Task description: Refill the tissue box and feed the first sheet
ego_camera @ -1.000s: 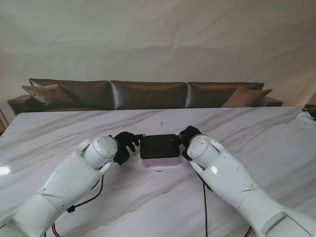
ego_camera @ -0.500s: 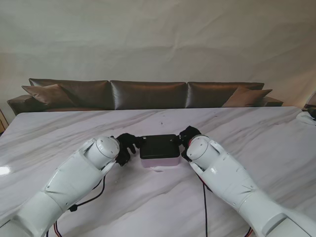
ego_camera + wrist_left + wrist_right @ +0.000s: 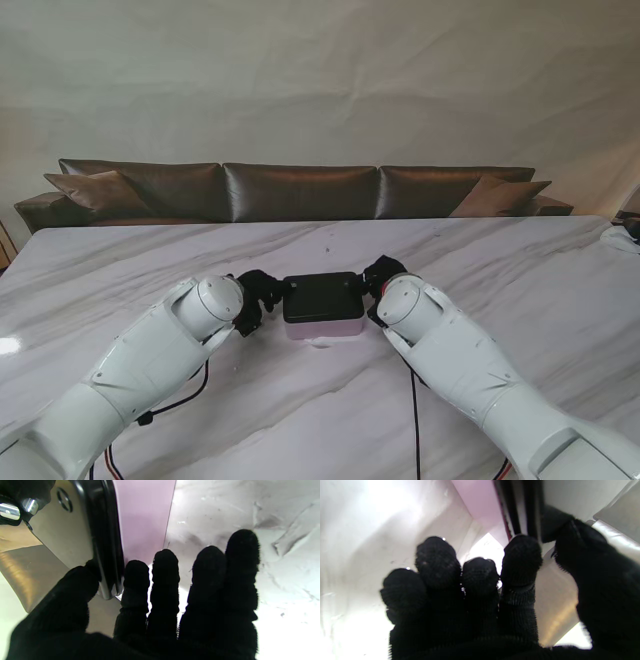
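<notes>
Tissue box: one box point(image 3: 323, 304) sits in the middle of the marble table point(image 3: 500, 270), between the two hands. It has a black lid point(image 3: 322, 295) on top and a pink body point(image 3: 324, 326) under it.

Left hand: the left hand point(image 3: 258, 293) is at the left end of the box. In its wrist view the thumb point(image 3: 75, 590) sits against the lid's edge and the fingers point(image 3: 163, 580) reach down beside the pink side. It looks pinched on the lid's edge, but I cannot tell how tight.

Right hand: the right hand point(image 3: 380, 275) is at the right end of the box. Its thumb point(image 3: 572, 542) is on the lid edge and one finger point(image 3: 521, 555) is just under it. It seems to hold the lid too.

Step, my guess: both hands are getting ready to lift the lid off, so new tissues can go in.

What could go wrong: if one hand pulls up harder, the lid may tip and slip out. If the lid sticks, the whole box may come up with it. If the fingers slide off the thin edge, the lid may drop back.

Tissues: none can be seen; a small white bit point(image 3: 318, 343) shows at the near side of the box, too small to name.

Count: one box, one lid, two hands, one table, one brown sofa point(image 3: 300, 190) far behind.
</notes>
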